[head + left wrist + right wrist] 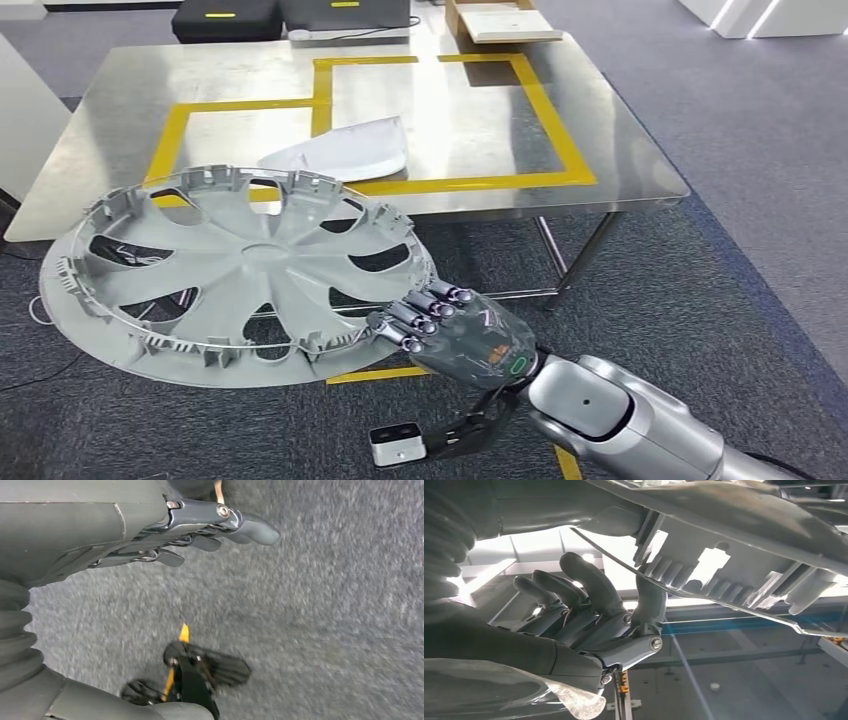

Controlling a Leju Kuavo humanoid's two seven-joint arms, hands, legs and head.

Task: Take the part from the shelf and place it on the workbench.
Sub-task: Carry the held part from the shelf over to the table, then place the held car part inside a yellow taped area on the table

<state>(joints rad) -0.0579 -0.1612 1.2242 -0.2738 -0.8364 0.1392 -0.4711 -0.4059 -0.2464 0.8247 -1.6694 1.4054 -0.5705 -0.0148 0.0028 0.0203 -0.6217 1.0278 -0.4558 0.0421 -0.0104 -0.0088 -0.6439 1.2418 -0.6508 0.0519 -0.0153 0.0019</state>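
The right hand (pixel 450 335) grips the rim of the large grey plastic wheel cover (pixel 240 275), which extends toward ten o'clock over the steel workbench's (pixel 450 120) near edge. The left hand (pixel 165 535) hangs empty, fingers apart.

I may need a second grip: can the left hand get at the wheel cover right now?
Probably not as it stands: the left hand hangs over grey carpet, holding nothing, while the right hand grips the wheel cover at its rim before the workbench.
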